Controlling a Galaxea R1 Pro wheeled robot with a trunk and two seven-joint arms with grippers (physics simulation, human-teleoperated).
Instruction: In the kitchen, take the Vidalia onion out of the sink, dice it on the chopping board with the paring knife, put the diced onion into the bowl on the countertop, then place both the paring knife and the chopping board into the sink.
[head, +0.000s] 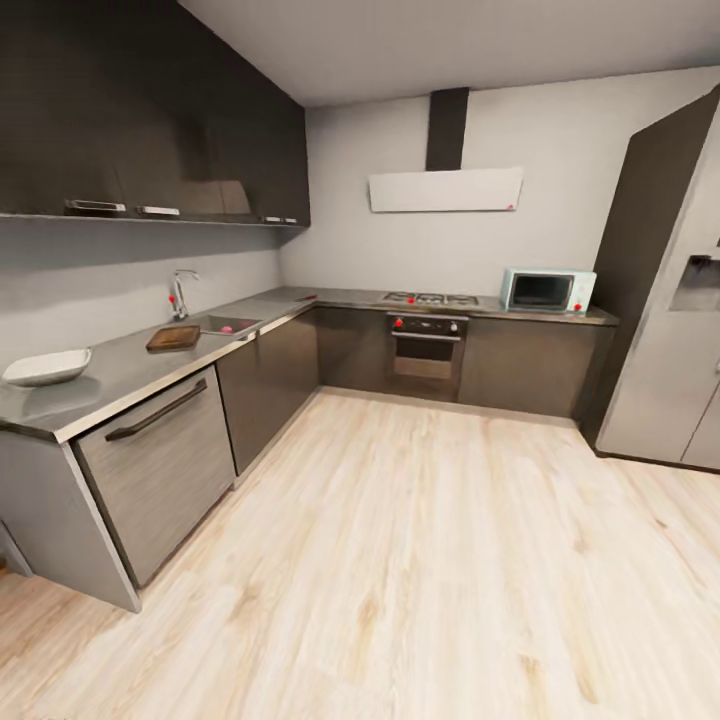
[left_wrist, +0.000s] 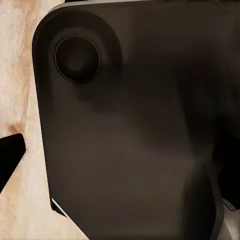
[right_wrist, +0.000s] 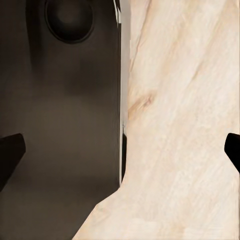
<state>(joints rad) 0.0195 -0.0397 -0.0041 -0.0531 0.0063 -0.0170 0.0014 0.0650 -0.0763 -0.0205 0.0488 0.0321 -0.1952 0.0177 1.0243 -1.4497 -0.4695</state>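
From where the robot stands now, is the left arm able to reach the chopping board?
Probably not. The chopping board lies far off on the countertop beside the sink, with open wood floor between. The base likely must drive closer first.

Head view: from mid-room, facing the L-shaped countertop (head: 130, 365) and sink (head: 228, 324), well apart. Both wrist views: aimed down, close against a dark panel (left_wrist: 135, 130), probably the robot's own body, sharing the wood floor (right_wrist: 175, 125).
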